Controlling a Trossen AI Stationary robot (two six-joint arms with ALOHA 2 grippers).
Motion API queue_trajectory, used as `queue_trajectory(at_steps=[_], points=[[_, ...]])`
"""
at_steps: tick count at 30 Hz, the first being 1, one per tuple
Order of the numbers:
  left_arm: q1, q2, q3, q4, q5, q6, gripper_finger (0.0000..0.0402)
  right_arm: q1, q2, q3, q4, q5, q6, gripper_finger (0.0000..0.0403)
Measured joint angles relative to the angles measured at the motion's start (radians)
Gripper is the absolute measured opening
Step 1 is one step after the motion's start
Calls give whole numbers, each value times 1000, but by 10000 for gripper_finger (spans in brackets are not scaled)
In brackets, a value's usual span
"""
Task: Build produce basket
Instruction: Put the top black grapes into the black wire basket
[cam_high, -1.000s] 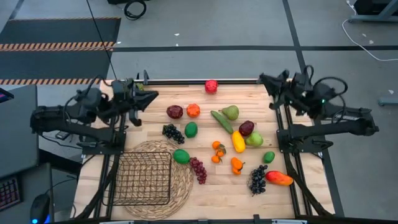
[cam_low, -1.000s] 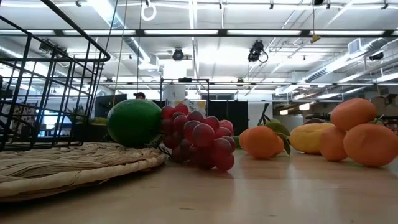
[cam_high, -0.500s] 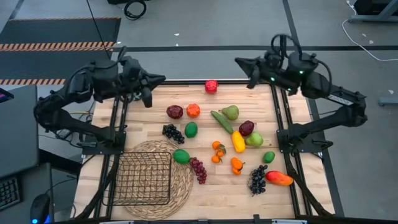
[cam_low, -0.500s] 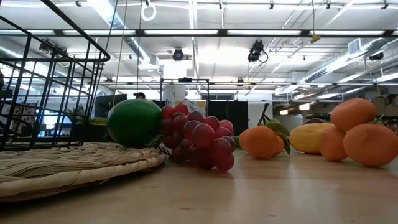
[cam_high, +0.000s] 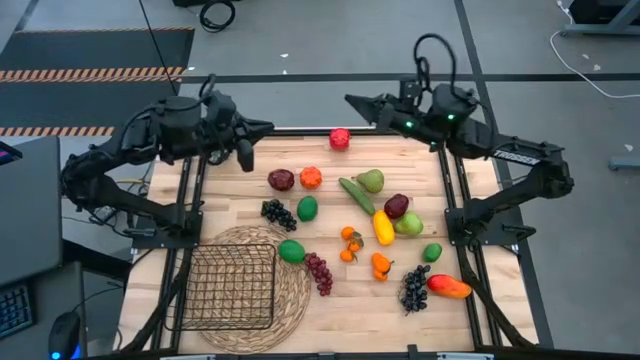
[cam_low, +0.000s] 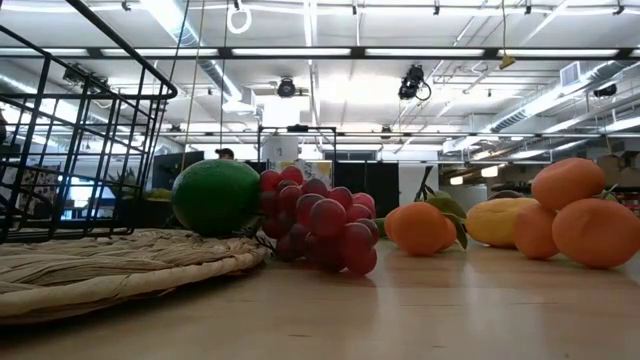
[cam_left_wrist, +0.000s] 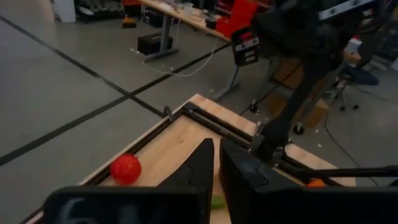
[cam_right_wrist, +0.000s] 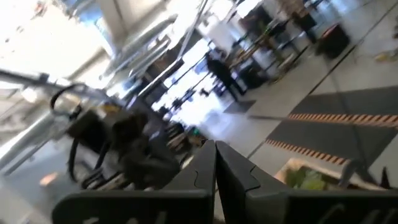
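Note:
The produce lies spread over the wooden table: a red apple (cam_high: 340, 138) at the far edge, a dark apple (cam_high: 281, 180), an orange (cam_high: 311, 178), a cucumber (cam_high: 356, 195), a pear (cam_high: 371, 181), a yellow squash (cam_high: 383, 227), limes (cam_high: 291, 251), red grapes (cam_high: 319, 272), dark grapes (cam_high: 414, 288) and a mango (cam_high: 449, 287). The black wire basket (cam_high: 230, 286) stands empty on a round woven mat (cam_high: 290, 300) at the near left. My left gripper (cam_high: 266, 127) is shut and raised over the far left corner. My right gripper (cam_high: 352, 100) is shut and raised beyond the far edge, near the red apple.
In the low view the lime (cam_low: 215, 197) and red grapes (cam_low: 320, 225) rest beside the mat (cam_low: 120, 265), with small oranges (cam_low: 575, 210) to the right. The left wrist view shows the red apple (cam_left_wrist: 125, 168) and my right arm (cam_left_wrist: 298, 37).
Both arms have risen from their folded rest at the table's sides. My left gripper has swung up and toward the table's right; my right gripper has swung up and toward the table's left, along the far edge. No produce has moved.

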Motion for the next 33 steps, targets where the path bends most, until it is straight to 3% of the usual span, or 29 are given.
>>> queue_trajectory(at_steps=[4,9,14,18,23,30,33], points=[[2,26,-2,-25,1,1,50,0,41,0,0,-134,1,16],[2,73,-1,-100,1,2,83,0,88,0,-9,-229,-4,16],[2,120,-1,-249,1,-7,131,-14,109,0,-168,-390,-62,23],[1,158,-1,-365,2,-23,176,-28,101,-1,-390,-412,-75,53],[2,195,-1,-464,2,30,219,-41,85,0,-637,-417,-112,124],[2,240,-3,-493,1,103,234,-30,73,-1,-996,-263,-115,226],[2,233,-60,-439,1,111,228,-13,57,-1,-1076,-205,-107,257]])
